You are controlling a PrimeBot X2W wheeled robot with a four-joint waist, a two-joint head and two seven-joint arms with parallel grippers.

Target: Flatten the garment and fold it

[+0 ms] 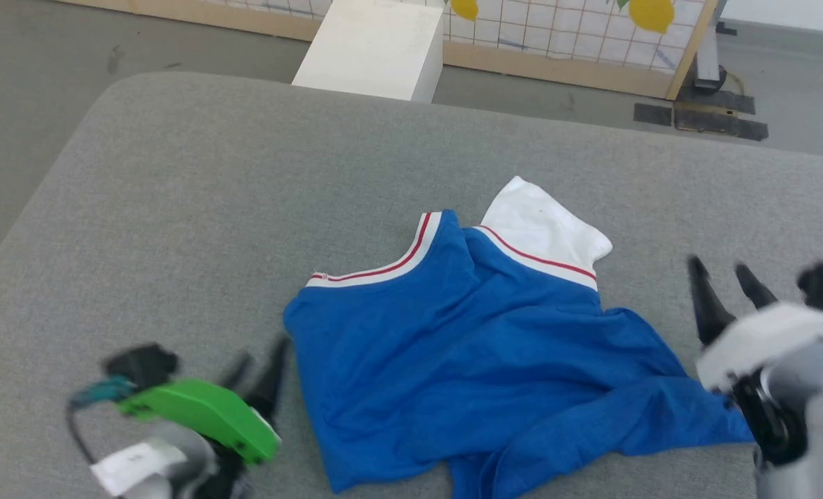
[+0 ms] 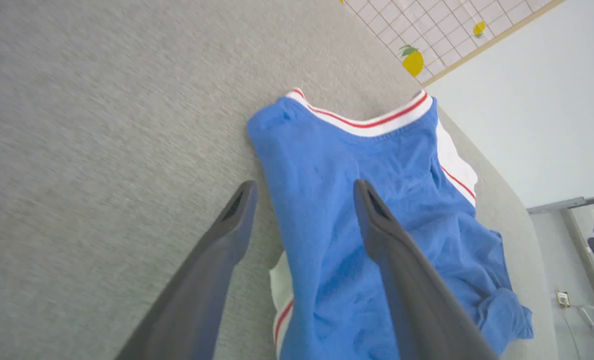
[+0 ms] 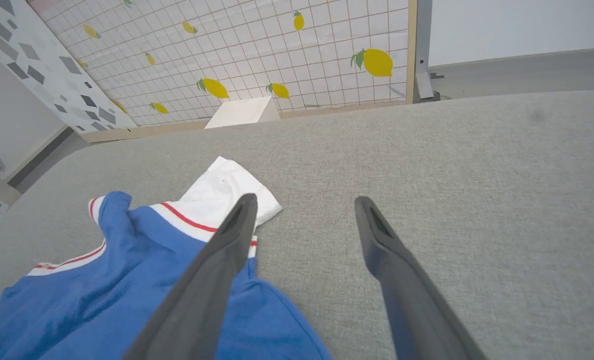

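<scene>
Now: left gripper sits just beside the garment's left edge, jaws spread wide, nothing held. Garment lies rumpled mid-table, its blue body creased, one white sleeve on the far side. Right gripper is near its right edge, fingers wide apart, empty.

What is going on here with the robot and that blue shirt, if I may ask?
The robot is working on flattening and folding the garment, which lies rumpled on the grey padded surface. Neither gripper holds it: the left gripper hovers open at its left edge, and the right gripper is open beside its right side. One white sleeve sticks out at the far side, and the near right part is bunched. It is not neatly folded yet.
</scene>
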